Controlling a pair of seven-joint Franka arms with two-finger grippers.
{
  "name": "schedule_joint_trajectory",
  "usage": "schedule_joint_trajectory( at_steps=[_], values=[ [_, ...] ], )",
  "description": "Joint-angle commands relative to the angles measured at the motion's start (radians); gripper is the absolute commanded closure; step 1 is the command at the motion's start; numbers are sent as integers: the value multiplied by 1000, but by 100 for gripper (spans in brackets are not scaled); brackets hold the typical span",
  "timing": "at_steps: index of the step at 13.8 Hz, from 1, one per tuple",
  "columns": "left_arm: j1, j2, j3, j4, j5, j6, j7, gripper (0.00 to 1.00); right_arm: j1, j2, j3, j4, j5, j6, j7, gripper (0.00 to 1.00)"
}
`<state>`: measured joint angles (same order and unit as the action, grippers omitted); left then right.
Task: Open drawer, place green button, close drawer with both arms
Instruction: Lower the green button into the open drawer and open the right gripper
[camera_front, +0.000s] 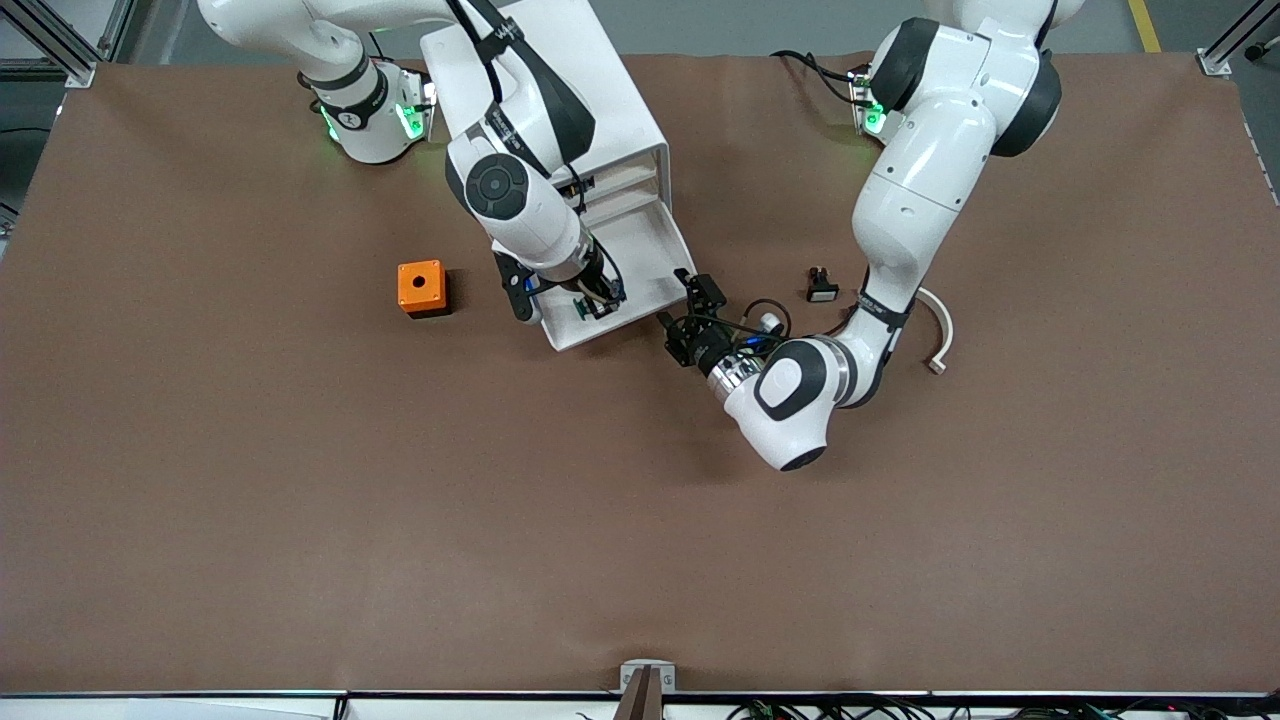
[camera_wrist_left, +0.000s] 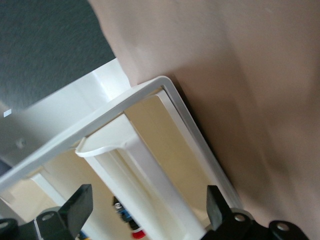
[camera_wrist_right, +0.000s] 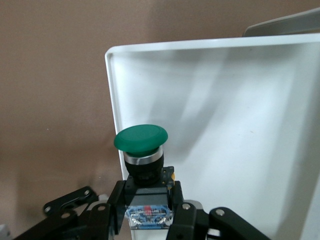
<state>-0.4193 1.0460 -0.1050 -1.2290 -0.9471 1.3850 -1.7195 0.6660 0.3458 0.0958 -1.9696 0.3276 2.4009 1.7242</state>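
Observation:
The white drawer stands pulled out of its cabinet toward the front camera. My right gripper hangs over the drawer's front corner, shut on the button. In the right wrist view the green cap points up over the drawer's rim, and the gripper clamps the black-and-blue body. My left gripper is open at the drawer's front, at the corner toward the left arm's end. The left wrist view shows its fingers wide apart with nothing between them.
An orange box with a hole sits on the brown table toward the right arm's end. A black part with a white face and a curved white piece lie by the left arm's forearm.

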Motion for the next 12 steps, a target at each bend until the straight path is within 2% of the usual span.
schedule_joint_trajectory(
  at_steps=[1,2,3,5,6,7,9,12],
  values=[
    [17,-43,4,-6,-2,-15,202,0,36,21,-13,-31,4,76,34,83],
    [16,-44,8,17,1,-14,259,0,37,22,-15,-31,4,76,34,77],
    [10,-43,28,41,11,-9,312,0,35,21,-15,-31,4,73,35,52],
    [-22,-43,86,78,16,15,439,0,32,22,-16,-26,5,67,35,25],
    [-47,-44,129,89,21,43,519,0,29,18,-16,-25,4,60,31,6],
    [-73,-47,172,92,24,70,606,0,24,7,-21,-18,4,32,26,0],
    [-116,-70,244,92,25,121,717,0,11,-13,-42,41,-39,-90,25,0],
    [-150,-104,280,91,86,192,799,0,9,-30,-85,133,-220,-281,17,0]
  ],
)
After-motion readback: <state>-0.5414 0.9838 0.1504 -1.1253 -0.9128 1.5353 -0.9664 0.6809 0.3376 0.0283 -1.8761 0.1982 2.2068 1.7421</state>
